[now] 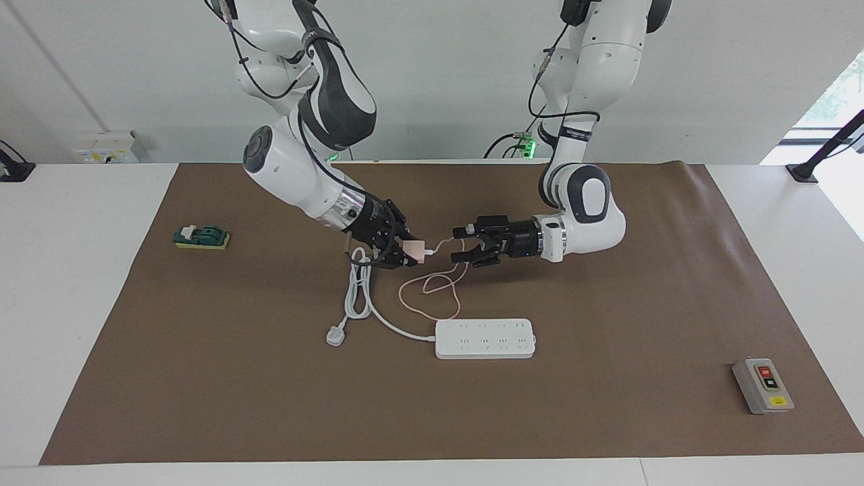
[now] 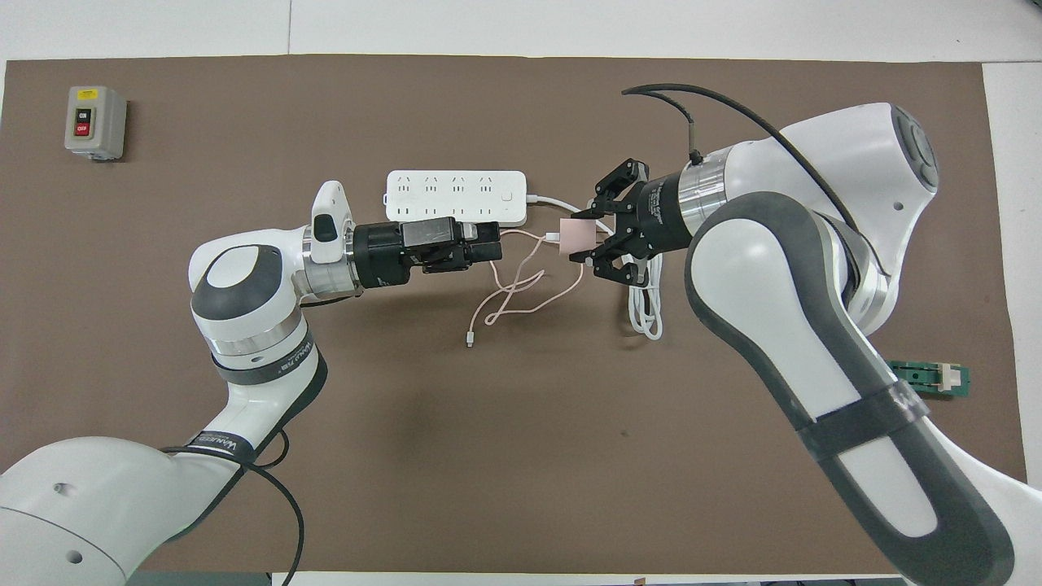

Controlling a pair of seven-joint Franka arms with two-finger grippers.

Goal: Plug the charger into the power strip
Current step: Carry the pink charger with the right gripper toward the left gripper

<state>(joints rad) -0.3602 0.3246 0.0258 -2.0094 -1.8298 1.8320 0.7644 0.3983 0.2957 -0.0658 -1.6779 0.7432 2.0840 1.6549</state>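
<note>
The room is bright and evenly lit. A window [image 1: 840,101] glares white. Shadows are soft and faint. Both pictures look sharp.

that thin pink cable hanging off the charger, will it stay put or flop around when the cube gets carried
Probably floppy: the pink cable lies in loose loops on the mat. It likely drags along, since one end runs up to the charger held in the right gripper. It might snag on the power strip's cord lying beside it.

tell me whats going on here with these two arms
The right claw is shut on the pink charger, holding it up over the coiled grey-white cord. The left claw is open, facing the charger. The power strip lies on the mat with nothing plugged in yet.
</note>
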